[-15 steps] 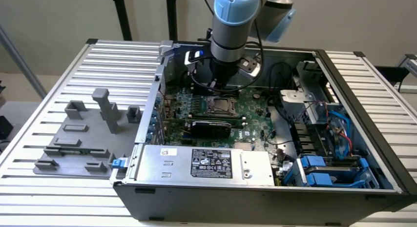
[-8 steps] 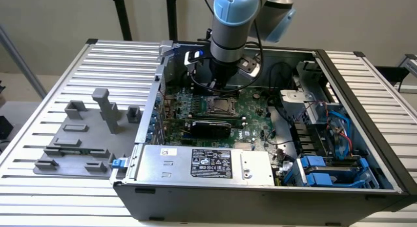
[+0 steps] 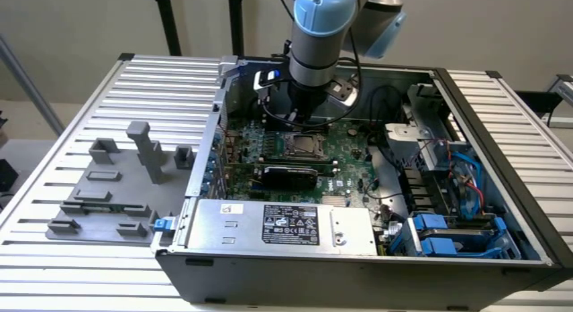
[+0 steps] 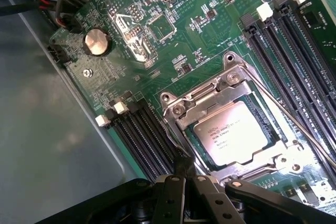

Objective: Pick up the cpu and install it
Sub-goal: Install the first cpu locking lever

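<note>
Gripper (image 4: 185, 174), nearest item: black fingers closed together, holding nothing, tip just above the socket frame (image 4: 210, 90) edge. Cpu (image 4: 233, 132): silver-topped, seated flat inside that frame on the green motherboard (image 4: 157, 51). Memory slots (image 4: 142, 135) flank the frame. Coin cell (image 4: 97, 42) lies farther off, near the board edge.

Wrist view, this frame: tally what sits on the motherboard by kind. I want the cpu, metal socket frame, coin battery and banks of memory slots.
cpu: 1
metal socket frame: 1
coin battery: 1
banks of memory slots: 2
Total: 5
</note>
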Action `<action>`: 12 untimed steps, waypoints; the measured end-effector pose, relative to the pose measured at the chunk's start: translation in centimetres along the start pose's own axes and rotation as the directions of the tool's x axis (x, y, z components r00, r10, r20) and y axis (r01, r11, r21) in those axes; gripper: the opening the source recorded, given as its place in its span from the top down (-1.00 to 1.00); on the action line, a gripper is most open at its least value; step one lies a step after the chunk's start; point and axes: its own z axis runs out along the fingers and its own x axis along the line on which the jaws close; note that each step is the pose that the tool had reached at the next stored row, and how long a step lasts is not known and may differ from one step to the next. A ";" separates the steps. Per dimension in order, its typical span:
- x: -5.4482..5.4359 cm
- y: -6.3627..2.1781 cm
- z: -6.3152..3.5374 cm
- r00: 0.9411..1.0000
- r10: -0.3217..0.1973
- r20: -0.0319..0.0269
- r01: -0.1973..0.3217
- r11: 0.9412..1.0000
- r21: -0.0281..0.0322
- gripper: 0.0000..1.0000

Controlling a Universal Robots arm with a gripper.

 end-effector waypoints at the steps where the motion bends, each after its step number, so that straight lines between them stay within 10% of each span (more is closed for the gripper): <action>1: 0.0 0.00 0.00 1.000 0.000 0.000 0.000 1.000 0.000 0.79; 12: 0.3 0.29 0.03 1.000 0.001 0.000 -0.001 1.000 0.000 0.79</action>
